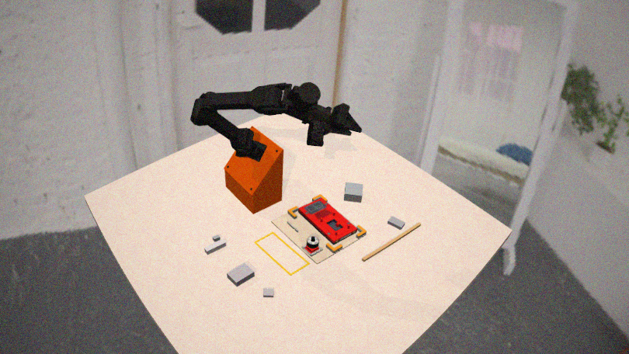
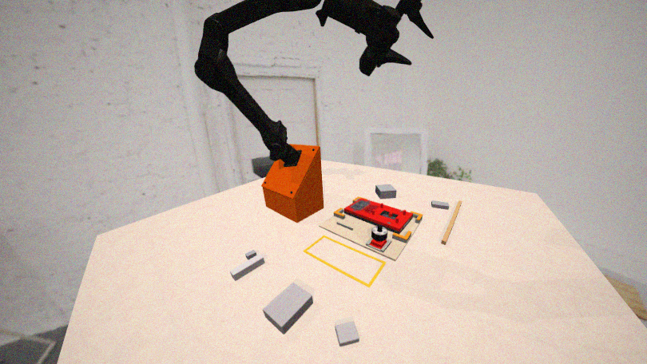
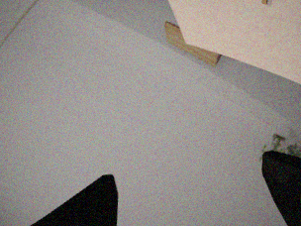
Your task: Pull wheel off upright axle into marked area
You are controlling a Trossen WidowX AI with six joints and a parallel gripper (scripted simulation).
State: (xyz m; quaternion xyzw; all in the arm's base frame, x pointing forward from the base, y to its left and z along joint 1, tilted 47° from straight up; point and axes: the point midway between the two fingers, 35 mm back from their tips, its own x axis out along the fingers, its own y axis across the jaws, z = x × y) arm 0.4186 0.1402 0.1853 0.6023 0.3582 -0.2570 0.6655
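Note:
The black and white wheel (image 1: 313,242) (image 2: 379,233) sits on the upright axle, whose dark tip (image 1: 313,237) (image 2: 379,227) shows above it. A small red base (image 1: 311,249) (image 2: 377,244) is under the wheel, near the front corner of the beige board (image 1: 323,255) (image 2: 394,254). The marked area is a yellow outline (image 1: 290,274) (image 2: 369,285) on the table beside the board, with nothing inside it. My gripper (image 1: 355,131) (image 2: 421,49) (image 3: 190,175) is open and empty, high above the table and well away from the wheel.
A red plate (image 1: 323,216) (image 2: 373,211) lies on the board between orange corner brackets. Grey blocks (image 1: 241,273) (image 2: 288,307) (image 1: 353,192) (image 2: 385,191) stand around the board and outline. A wooden stick (image 1: 391,241) (image 2: 451,222) lies to the right. The orange arm base (image 1: 254,175) (image 2: 294,189) stands behind.

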